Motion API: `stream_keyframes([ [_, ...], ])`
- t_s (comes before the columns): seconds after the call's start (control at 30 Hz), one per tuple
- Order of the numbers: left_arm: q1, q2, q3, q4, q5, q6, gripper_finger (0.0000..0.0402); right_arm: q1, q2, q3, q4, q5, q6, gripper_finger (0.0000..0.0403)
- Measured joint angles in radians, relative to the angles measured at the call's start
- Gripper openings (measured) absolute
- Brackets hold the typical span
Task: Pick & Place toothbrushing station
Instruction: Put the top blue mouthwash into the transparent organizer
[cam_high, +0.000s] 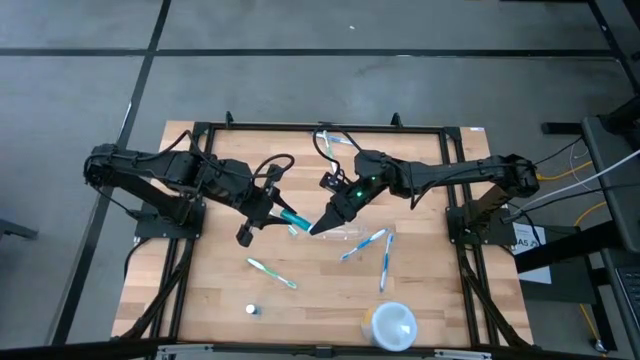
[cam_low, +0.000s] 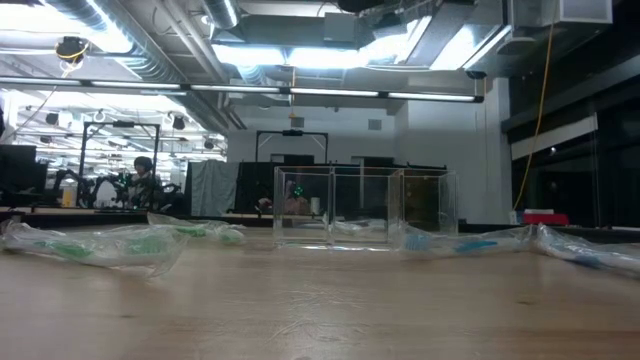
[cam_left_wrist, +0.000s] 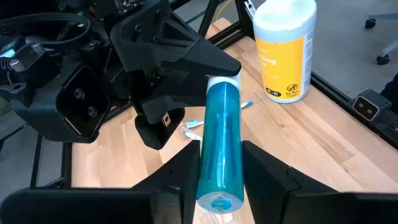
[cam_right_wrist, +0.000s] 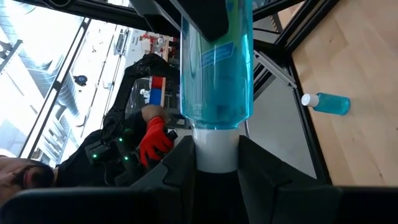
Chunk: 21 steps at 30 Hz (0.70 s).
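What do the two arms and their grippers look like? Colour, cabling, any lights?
Both arms are dark, near-black, jointed segments on black bases at the table's sides. The left gripper has a black cable looping above its wrist. The right gripper sits below a wrist showing a small green light. In the wrist views the fingers are matte black, angular wedges.

From overhead we look straight down on the whole table and both arms. At table-top height we face level into the room. Each wrist camera sits close behind its gripper; both share the blue bottle between them, also seen from overhead.
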Motion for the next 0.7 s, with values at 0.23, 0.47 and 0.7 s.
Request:
stream_keyframes([
  [0.23,0.0,0.0,-0.002,-0.006,0.0,-0.015,0.01,0.0,0.0,-0.001,0.004,0.002,-0.005,0.0094],
  [0.47,0.0,-0.002,-0.002,-0.007,0.003,-0.023,0.01,0.017,0.002,-0.002,0.029,0.022,-0.022,0.01],
  [0.7,0.0,0.0,-0.004,-0.028,0.005,-0.04,0.0099,0.042,0.001,-0.002,0.05,0.06,-0.054,0.0179],
])
